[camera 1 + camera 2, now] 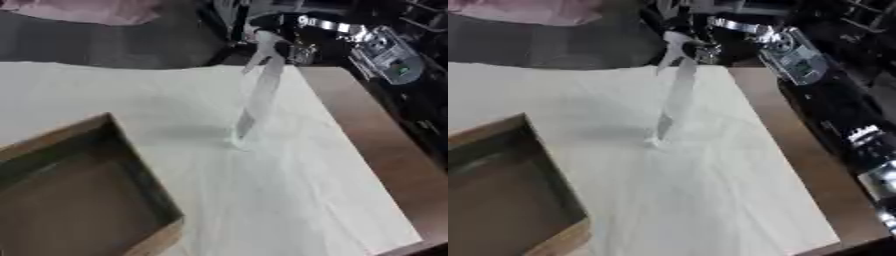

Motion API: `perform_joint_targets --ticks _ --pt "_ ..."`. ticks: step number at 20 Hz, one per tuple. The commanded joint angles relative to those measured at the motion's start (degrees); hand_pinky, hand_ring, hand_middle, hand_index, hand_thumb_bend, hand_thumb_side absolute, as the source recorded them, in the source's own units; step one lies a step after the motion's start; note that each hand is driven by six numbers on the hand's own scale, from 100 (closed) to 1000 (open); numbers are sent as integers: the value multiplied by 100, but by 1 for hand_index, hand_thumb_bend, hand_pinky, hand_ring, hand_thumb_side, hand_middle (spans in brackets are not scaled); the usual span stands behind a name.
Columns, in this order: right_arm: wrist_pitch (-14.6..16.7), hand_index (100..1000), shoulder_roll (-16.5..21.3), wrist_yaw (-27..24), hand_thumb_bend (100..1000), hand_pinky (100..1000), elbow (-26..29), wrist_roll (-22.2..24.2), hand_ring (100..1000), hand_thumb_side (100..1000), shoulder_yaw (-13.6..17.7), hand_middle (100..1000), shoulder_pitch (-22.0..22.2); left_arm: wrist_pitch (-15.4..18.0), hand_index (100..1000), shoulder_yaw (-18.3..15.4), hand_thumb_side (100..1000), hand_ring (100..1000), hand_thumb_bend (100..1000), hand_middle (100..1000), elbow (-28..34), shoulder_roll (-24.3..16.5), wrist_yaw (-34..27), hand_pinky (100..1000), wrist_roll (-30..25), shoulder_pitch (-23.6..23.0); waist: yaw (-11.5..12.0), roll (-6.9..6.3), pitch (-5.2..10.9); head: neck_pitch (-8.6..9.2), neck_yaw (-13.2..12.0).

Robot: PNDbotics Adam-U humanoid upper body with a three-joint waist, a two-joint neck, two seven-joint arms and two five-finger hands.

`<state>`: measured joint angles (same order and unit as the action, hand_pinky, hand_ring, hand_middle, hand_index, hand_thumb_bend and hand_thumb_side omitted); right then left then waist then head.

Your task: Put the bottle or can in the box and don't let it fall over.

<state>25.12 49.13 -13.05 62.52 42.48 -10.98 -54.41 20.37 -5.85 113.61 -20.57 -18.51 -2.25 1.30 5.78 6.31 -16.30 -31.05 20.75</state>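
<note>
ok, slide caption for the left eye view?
Right hand holds the clear bottle by its top, tilted on the white cloth beside the wooden box.

The bottle (260, 97) is a pale smear from neck to base; whether its foot touches the tabletop (350, 190) I cannot tell. The right hand (278, 31) at its top is dark and blurred, so its fingers cannot be made out. The box (96, 180) runs off the left and bottom edges, with most of its floor in shadow. The arm (833, 105) is cut by the right edge.
</note>
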Motion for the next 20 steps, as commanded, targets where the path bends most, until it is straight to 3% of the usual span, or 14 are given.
perform_joint_targets --ticks 1,20 --pt "1034 955 138 115 100 1000 -17 948 1000 461 84 1000 -79 -4 928 -32 815 418 226 908 98 -35 17 680 -17 47 2 -21 63 59 12" --pt "1331 877 -3 705 192 1000 -215 948 1000 282 61 1000 -109 -42 927 -30 815 415 227 909 98 -11 33 682 -19 61 8 16 50 27 20"
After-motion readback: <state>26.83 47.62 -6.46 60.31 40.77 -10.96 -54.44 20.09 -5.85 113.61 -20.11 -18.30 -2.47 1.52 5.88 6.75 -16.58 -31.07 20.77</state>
